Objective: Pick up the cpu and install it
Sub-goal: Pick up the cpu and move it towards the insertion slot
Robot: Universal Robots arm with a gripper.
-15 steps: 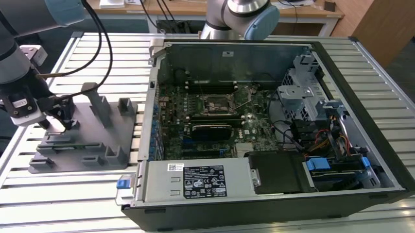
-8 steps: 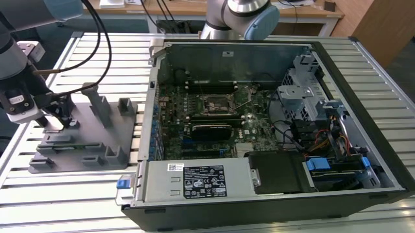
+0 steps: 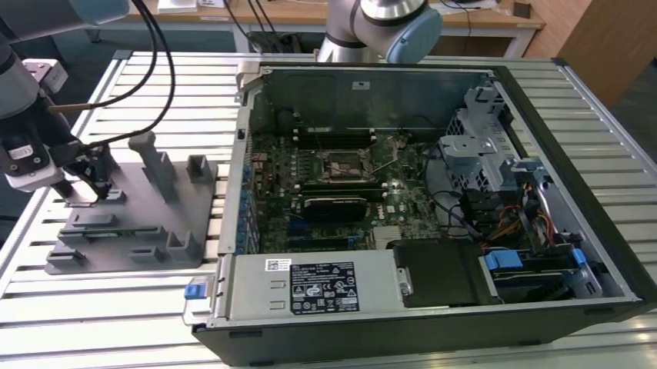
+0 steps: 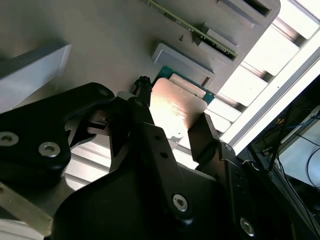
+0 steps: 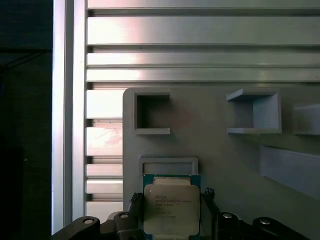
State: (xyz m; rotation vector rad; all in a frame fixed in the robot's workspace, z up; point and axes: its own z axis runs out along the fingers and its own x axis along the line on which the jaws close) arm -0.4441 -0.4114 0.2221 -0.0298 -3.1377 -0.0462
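The cpu (image 5: 171,210) is a flat square chip with a pale metal top and a green edge. It is held over the grey fixture tray (image 5: 225,160), close to a small raised frame. In the second wrist view the cpu (image 4: 176,107) shines between two black fingers (image 4: 144,102). My gripper (image 5: 171,196) grips it, one fingertip against each of two opposite edges. In the exterior view the gripper (image 3: 88,183) is down at the tray (image 3: 134,227), at the exterior view's left. The dark socket (image 3: 339,164) lies in the motherboard.
The open computer case (image 3: 431,307) fills the middle and the exterior view's right, with drive cages, cables and a power supply inside. Upright posts (image 3: 154,157) rise from the tray near the gripper. Everything rests on a slatted aluminium table (image 3: 123,307).
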